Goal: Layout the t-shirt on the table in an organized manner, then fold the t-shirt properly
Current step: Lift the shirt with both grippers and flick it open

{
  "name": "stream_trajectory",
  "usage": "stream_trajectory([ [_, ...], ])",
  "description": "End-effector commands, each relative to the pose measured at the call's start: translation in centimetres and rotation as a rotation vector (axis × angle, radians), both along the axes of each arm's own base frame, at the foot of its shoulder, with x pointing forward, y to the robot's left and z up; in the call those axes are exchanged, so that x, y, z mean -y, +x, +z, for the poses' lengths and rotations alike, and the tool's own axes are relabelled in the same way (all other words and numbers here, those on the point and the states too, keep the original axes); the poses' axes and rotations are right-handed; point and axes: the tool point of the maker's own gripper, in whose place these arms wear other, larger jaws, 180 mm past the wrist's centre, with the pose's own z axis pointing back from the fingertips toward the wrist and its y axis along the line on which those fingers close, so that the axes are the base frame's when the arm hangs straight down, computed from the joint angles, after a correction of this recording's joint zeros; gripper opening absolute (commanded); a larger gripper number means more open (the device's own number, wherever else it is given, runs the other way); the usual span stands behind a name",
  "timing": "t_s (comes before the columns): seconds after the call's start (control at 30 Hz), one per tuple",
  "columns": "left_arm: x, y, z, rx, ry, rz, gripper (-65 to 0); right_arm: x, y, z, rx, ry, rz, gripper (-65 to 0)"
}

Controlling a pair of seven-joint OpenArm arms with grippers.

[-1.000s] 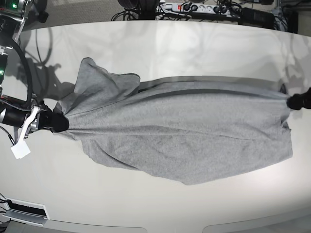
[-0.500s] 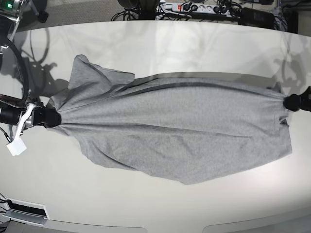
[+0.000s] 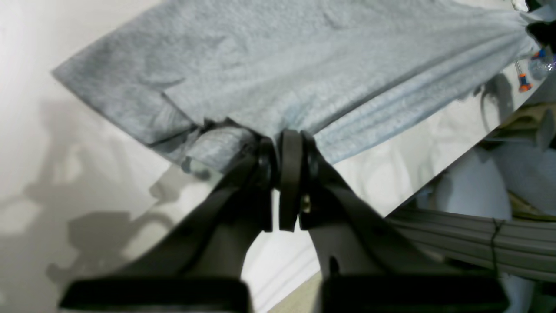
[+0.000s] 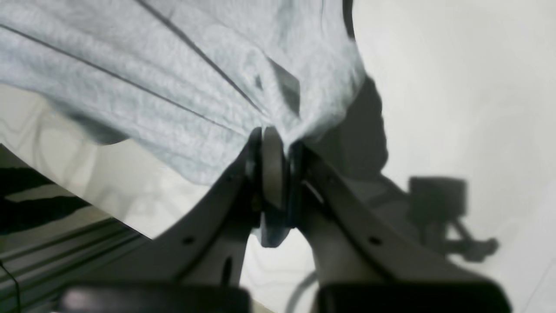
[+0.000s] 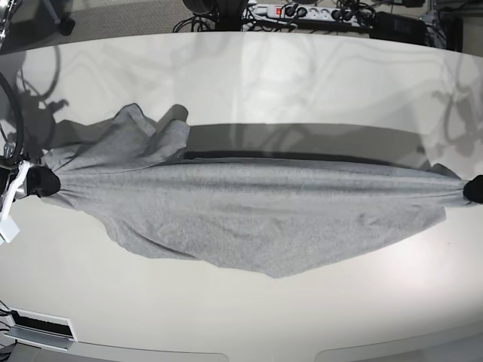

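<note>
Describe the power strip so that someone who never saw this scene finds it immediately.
Start from the large glossy off-white table, where the grey t-shirt is stretched across. Look past its far curved edge to the floor. There the power strip lies among black cables: a long pale bar, the only light-coloured thing there, with a red switch at one end.

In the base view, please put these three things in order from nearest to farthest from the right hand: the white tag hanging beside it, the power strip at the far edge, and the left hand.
1. The white tag, just below the right hand, at the view's left edge.
2. The power strip, off the table, top centre.
3. The left hand, at the opposite end of the stretched t-shirt.
</note>
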Motion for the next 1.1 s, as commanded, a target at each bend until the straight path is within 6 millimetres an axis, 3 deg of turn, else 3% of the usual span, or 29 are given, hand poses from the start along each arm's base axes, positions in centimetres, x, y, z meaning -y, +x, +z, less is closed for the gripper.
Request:
stream_trajectory([
  [0.0, -1.0, 1.4, 3.2, 0.099, 0.03, 0.009, -65.0, 0.5, 1.5, 2.6, 0.089, -0.016, 0.001, -65.0],
  [0.23, -0.4, 6.4, 11.7, 0.389, -0.002, 0.017, -65.0, -0.5, 6.1, 9.0, 0.333, 0.008, 0.027, -65.0],
  [0.33, -0.7, 8.1, 15.6, 0.499, 0.03, 0.024, -65.0, -0.1, 7.7, 12.1, 0.415, -0.006, 0.025, -65.0],
  [0.47, 0.7, 10.0, 20.2, 0.6, 0.061, -0.03, -65.0, 0.9, 9.7, 17.5, 0.559, -0.026, 0.016, -65.0],
  [0.6, 2.4, 11.6, 23.6, 0.659, 0.129, -0.088, -65.0, 2.0, 10.4, 22.3, 0.664, -0.061, 0.014, -65.0],
  [0.77, 3.9, 12.4, 27.8, 0.738, 0.184, -0.137, -65.0, 3.9, 10.2, 26.1, 0.725, -0.116, -0.009, -65.0],
  [0.83, 4.3, 12.5, 28.3, 0.741, 0.199, -0.152, -65.0, 4.1, 9.8, 26.3, 0.714, -0.113, -0.001, -65.0],
  [0.9, 4.5, 12.6, 27.6, 0.716, 0.206, -0.163, -65.0, 3.9, 9.3, 25.5, 0.668, -0.103, 0.019, -65.0],
  [1.07, 4.5, 12.0, 21.7, 0.538, 0.213, -0.201, -65.0, 2.0, 7.5, 21.4, 0.536, -0.009, 0.096, -65.0],
])
